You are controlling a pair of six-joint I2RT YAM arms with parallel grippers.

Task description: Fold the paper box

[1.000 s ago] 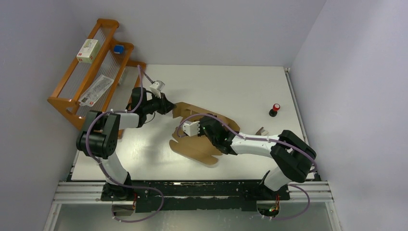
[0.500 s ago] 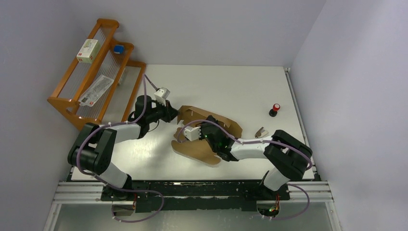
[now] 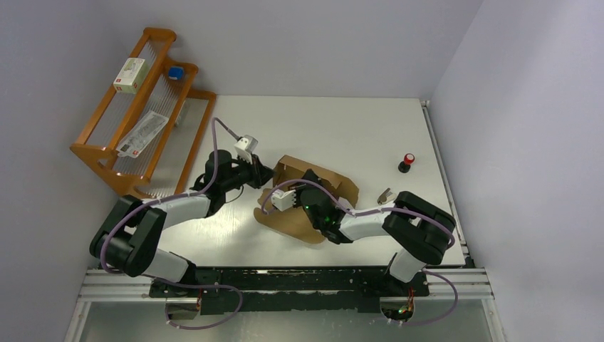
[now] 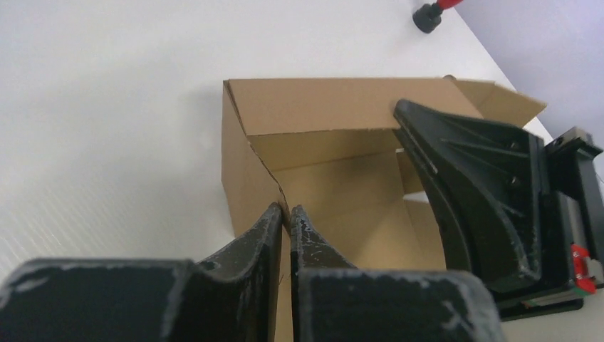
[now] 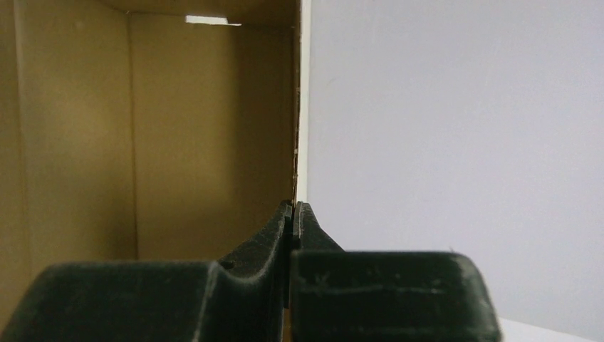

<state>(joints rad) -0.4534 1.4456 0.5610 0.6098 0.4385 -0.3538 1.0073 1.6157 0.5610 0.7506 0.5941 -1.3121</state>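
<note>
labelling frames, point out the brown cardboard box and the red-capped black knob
brown cardboard box (image 3: 288, 224), top external view, its flat near flap
red-capped black knob (image 3: 407, 158), top external view, its red cap

- I see the paper box (image 3: 292, 222) in the middle of the table (image 3: 342, 128).
- A rack (image 3: 153, 33) stands far left behind it, a button (image 3: 407, 162) at its right.

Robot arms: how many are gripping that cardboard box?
2. The left fingers pinch the paper box's left-end wall; the right fingers pinch another wall's edge. No others visible.

No readable text, labels or numbers anywhere.
</note>
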